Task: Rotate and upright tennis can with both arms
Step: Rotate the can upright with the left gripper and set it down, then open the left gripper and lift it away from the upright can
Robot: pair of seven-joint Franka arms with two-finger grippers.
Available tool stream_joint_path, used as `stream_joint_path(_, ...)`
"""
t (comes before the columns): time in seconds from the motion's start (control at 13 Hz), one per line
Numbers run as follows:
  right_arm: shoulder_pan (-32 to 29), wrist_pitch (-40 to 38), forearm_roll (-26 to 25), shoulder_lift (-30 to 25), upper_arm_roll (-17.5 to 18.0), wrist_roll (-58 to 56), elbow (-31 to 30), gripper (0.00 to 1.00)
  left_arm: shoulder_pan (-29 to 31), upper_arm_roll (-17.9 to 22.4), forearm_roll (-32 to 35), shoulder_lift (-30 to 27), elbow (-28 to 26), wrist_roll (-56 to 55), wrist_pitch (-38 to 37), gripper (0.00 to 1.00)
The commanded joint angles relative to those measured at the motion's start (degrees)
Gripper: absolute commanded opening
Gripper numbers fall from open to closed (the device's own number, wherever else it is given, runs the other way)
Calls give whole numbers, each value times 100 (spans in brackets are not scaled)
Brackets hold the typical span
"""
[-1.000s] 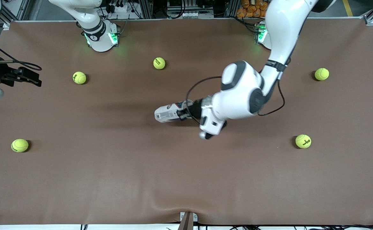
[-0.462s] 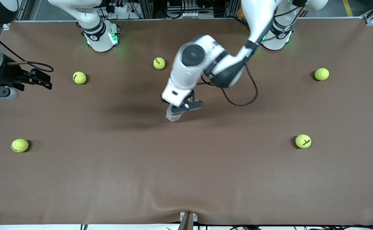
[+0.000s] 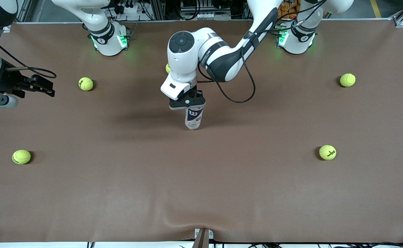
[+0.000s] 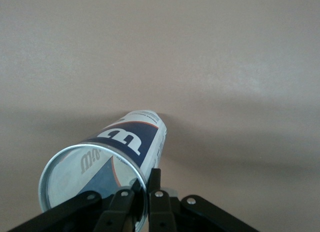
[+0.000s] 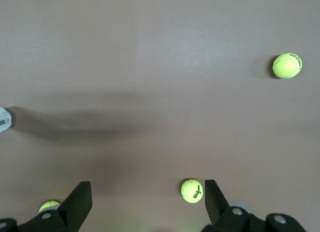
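The tennis can (image 3: pixel 193 119), clear with a white and navy label, stands upright on the brown table mat near the middle. My left gripper (image 3: pixel 187 102) is right above it, shut on its silvery rim. In the left wrist view one finger is inside the open mouth and one outside, pinching the wall of the tennis can (image 4: pixel 127 142) at my left gripper (image 4: pixel 144 179). My right gripper (image 3: pixel 46 88) waits open and empty over the right arm's end of the table; it also shows in its wrist view (image 5: pixel 147 202).
Yellow-green tennis balls lie scattered: one (image 3: pixel 86 83) near the right gripper, one (image 3: pixel 21 156) nearer the camera, two (image 3: pixel 347 80) (image 3: pixel 327 152) toward the left arm's end, one (image 3: pixel 167 68) half hidden by the left arm. The right wrist view shows balls (image 5: pixel 192 190) (image 5: pixel 287 65).
The left arm has swung its wrist up and over, turning the can from being held aslant in the air to standing upright. The right gripper has barely moved.
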Motion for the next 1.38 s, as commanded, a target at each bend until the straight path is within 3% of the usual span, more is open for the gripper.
stream_joint_path(0.0,-110,77,58,-69,-5,-18,-128,100,-141,70,129,136,84,97,10,0)
stream_joint_path(0.08,-110,86,58,-60,-5,-18,-128,100,-150,61,129,137,84,115,10,1)
stream_joint_path(0.15,-75,112,58,-60,-5,-18,-128,100,-151,61,129,137,84,115,19,58)
stream_joint_path(0.23,-58,112,58,-60,-5,-18,-119,100,-151,70,129,137,84,106,37,100)
stream_joint_path(0.54,-66,147,58,-43,4,-27,-136,100,-107,52,121,50,171,115,81,100)
stream_joint_path(0.77,-101,138,58,-43,-5,-150,-136,100,86,149,121,-546,198,132,-190,100)
stream_joint_path(1.0,-101,165,49,-43,-5,-150,-119,100,822,193,69,-1555,58,666,-805,100)
stream_joint_path(1.31,-58,305,49,-16,-5,-71,-128,100,2017,202,15,-2533,22,1010,-2157,100)
